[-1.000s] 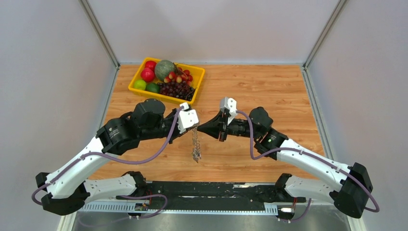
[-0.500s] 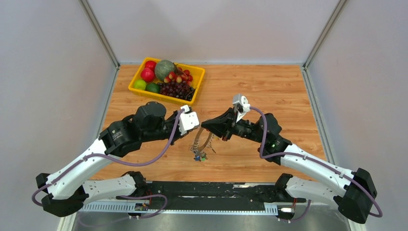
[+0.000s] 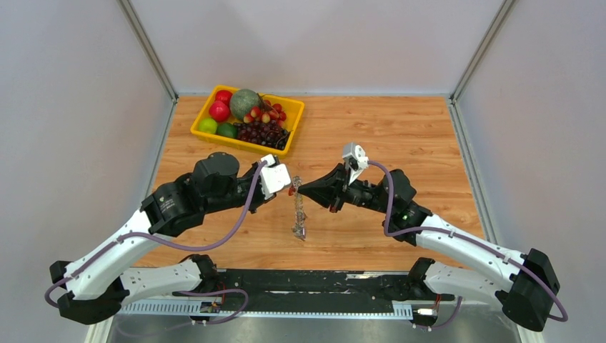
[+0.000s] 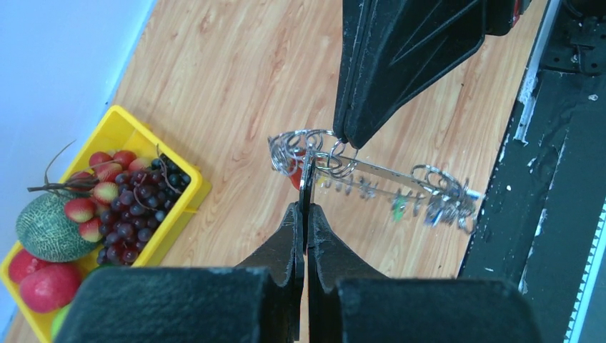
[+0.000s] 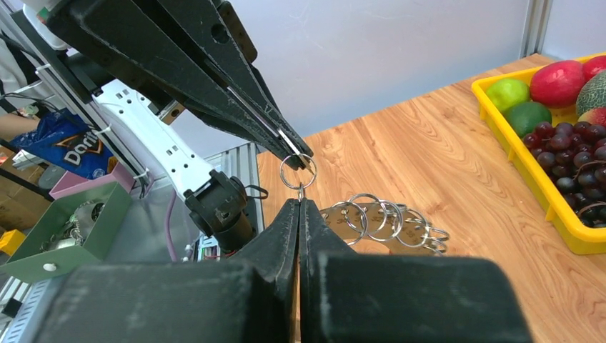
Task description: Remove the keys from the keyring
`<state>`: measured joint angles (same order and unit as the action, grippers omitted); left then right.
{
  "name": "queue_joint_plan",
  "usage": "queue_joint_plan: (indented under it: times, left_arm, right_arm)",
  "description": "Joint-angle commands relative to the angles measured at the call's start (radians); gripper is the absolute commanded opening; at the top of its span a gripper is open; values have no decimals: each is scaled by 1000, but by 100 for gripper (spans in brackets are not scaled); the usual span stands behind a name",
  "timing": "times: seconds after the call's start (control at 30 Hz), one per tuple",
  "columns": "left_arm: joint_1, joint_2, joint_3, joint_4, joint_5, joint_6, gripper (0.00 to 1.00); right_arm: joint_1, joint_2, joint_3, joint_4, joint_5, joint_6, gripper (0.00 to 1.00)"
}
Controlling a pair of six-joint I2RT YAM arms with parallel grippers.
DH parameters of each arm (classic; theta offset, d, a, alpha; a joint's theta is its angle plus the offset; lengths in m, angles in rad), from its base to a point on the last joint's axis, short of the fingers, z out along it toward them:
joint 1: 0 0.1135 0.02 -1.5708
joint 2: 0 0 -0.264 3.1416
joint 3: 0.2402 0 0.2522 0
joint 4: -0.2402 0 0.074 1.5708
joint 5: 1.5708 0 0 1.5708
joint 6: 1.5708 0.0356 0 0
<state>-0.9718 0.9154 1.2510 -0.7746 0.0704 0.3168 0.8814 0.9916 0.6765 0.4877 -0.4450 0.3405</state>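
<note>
**Both grippers meet at the top of the hanging key bunch**

Above the middle of the wooden table (image 3: 400, 136), the left gripper (image 3: 289, 187) and the right gripper (image 3: 303, 189) point at each other, tips almost touching. Both pairs of fingers are pressed together with no gap showing.

In the right wrist view, a small split ring (image 5: 298, 171) sits between the two tips. The left gripper's fingers are clamped on the flat metal strip it loops around. The right gripper's own fingers are closed on its lower edge.

The keyring (image 3: 299, 209) hangs below this meeting point, clear of the table. It is edge-on to the overhead camera, so it reads as a thin silvery line rather than a loop.

The keys (image 3: 300, 230) dangle in a cluster at its lower end. More small rings are coiled together near the top, just beside the gripper tips. In the left wrist view a red head shows beside the left fingers and a green one further along (the other colours are too small to make out).

A yellow tray (image 3: 202, 120) of fruit stands well apart, at the far left of the table. It holds dark grapes (image 3: 263, 133), a melon, red fruit and green fruit.
</note>
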Motion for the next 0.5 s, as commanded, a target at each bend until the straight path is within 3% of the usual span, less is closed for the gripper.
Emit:
queue_joint_plan:
  times: [0.0,0.07,0.33,0.47]
  left_arm:
    - [0,-12,54,34,-18,28,0]
    - [0,-12,59,32,-9,28,0]
    - [0,-20,67,17,52,44,0]
    - [0,-22,69,5,69,61,0]
  right_arm:
    - [3,-8,-6,22,-31,-8,0]
    - [3,2,0,9,-47,-15,3]
    - [3,21,75,-125,-84,-179,32]
    - [2,28,120,-167,-87,-310,37]
